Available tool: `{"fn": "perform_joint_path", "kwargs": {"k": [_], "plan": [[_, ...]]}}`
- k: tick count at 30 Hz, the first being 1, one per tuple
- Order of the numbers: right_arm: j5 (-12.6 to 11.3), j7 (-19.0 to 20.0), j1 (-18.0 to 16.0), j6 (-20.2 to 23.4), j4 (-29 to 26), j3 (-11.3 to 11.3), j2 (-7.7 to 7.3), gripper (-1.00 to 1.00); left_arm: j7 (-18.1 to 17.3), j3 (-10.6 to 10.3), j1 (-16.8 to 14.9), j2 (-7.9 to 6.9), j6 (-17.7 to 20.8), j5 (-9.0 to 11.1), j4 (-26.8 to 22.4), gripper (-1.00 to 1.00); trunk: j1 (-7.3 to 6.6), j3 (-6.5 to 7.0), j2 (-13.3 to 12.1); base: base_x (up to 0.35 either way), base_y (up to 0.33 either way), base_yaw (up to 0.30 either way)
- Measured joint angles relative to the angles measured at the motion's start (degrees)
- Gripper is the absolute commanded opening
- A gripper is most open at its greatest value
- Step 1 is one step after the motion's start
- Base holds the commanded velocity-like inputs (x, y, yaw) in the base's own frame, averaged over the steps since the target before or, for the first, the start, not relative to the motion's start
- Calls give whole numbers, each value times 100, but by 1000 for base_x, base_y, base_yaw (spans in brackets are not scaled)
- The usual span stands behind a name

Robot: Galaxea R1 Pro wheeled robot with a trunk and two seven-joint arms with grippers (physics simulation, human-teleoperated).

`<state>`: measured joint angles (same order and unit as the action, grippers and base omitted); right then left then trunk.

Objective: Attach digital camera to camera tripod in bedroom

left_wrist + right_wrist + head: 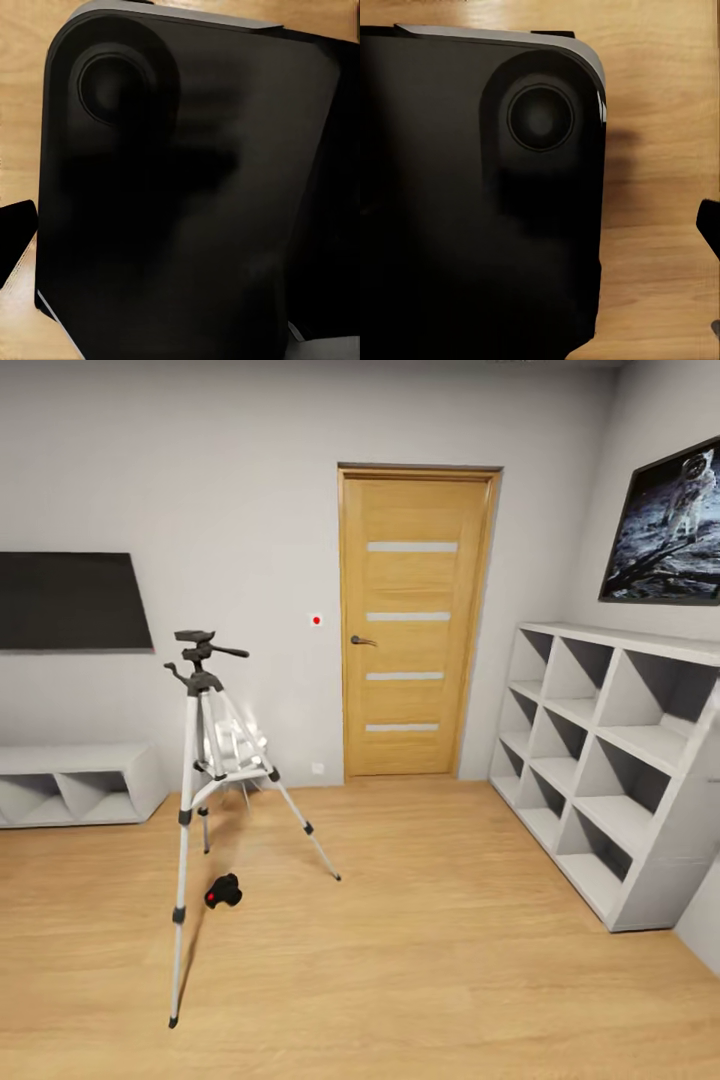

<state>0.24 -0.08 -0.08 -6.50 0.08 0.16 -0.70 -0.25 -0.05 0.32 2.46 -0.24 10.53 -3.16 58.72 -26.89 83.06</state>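
Note:
The camera tripod (203, 682) stands on the light wood floor at the left of the head view, silver legs spread and its black head with the pan handle bare on top. The digital camera (223, 891), small and black with a red spot, lies on the floor between the tripod's legs, just right of the near leg. In both wrist views I look down at a black rounded part of my own body (187, 195) (472, 195) above the wood floor.
A wooden door (415, 625) is shut in the far wall. A white cube shelf (610, 760) lines the right wall under a framed picture (670, 530). A black TV (70, 600) hangs above a low white shelf (75, 780). A pale object (238, 748) sits behind the tripod.

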Motion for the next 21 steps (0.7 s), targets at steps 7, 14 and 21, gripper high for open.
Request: {"fn": "perform_joint_path", "kwargs": {"k": [7,14,21], "plan": [[0,0,0,0,0,0,2,100,0,-6,0,0,0,-1,0,100,-1,0,0,192,-94,-288],[0,0,0,-1,0,0,0,100,1,-8,0,0,0,-1,0,100,-2,0,0,243,-147,-288],[0,0,0,0,0,0,0,100,9,-8,0,0,6,12,0,100,-2,0,0,285,-122,-286]]}}
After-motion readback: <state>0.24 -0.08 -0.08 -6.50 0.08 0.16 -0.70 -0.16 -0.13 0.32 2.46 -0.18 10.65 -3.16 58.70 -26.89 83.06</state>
